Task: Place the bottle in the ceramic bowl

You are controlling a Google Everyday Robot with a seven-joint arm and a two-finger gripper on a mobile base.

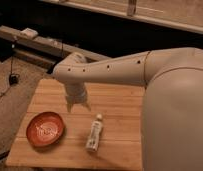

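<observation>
The bottle [94, 134] is a small clear-whitish plastic bottle with a white cap. It lies on its side on the wooden table [120, 107], cap pointing away from me. The ceramic bowl [45, 129] is a shallow orange-red bowl with a pale swirl at its centre, and it sits on the table's front left, left of the bottle. My gripper [78, 106] hangs fingers-down over the table, behind and between the bowl and the bottle, a little up and left of the bottle's cap. It is open and holds nothing.
My white arm [115, 70] reaches in from the right, and my large white body [177, 120] covers the table's right side. Dark benches and cables lie on the floor behind and to the left. The table's left edge [26, 112] is close to the bowl.
</observation>
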